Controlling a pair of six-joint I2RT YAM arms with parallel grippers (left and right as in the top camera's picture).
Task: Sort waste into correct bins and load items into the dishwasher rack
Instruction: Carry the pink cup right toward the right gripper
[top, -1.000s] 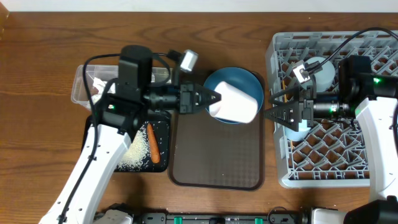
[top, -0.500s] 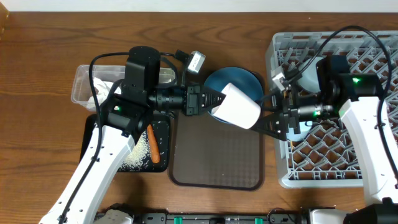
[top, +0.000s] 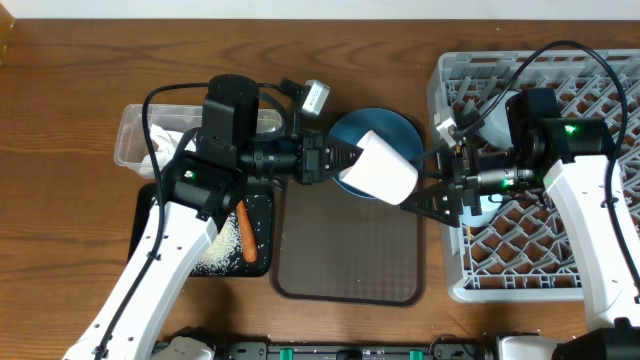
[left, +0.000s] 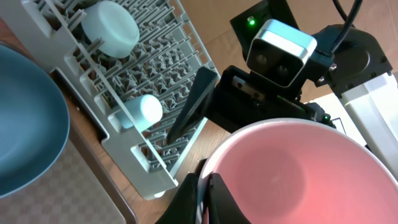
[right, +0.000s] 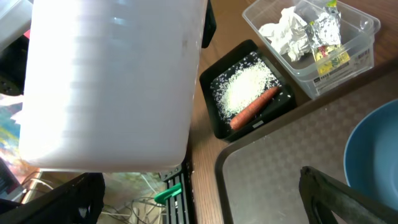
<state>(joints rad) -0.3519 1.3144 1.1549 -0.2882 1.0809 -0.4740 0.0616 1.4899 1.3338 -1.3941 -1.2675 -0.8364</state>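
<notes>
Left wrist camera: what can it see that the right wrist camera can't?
Only the left wrist camera sees the grey rack holding a bigger cup and a smaller cup, and the pink inside of the held cup. Only the right wrist camera sees the clear tub of napkins and foil, and the black tray with rice and a carrot. Both see the held cup, the blue plate and the brown tray.

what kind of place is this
Likely a lab tabletop staged as a kitchen cleanup station: a wooden table, a grey dishwasher rack, and a clear tub next to a black tray.
</notes>
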